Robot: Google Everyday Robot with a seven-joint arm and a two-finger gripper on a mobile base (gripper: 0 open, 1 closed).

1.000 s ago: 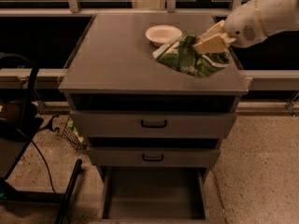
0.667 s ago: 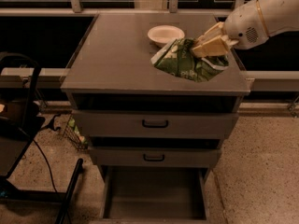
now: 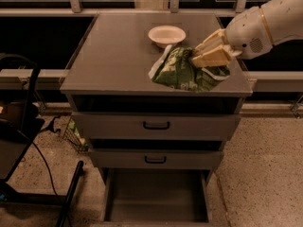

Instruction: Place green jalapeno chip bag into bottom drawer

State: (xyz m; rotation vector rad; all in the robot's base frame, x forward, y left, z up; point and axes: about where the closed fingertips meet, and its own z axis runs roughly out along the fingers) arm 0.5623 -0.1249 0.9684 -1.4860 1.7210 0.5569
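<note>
Above the tabletop (image 3: 113,56), our hand (image 3: 202,59) carries the green jalapeno chip bag (image 3: 177,74) toward the bottom drawer (image 3: 156,197).

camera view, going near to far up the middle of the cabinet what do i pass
open grey bottom drawer → lower grey drawer front → upper grey drawer front → crumpled green foil chip bag, with the gripper clamped on its right side → round white bowl

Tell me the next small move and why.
Probably move the bag a little toward the cabinet's front edge. The gripper looks shut on its upper edge, and the bag hangs over the cabinet top in front of the bowl. It must clear the front edge before going down to the open drawer.
</note>
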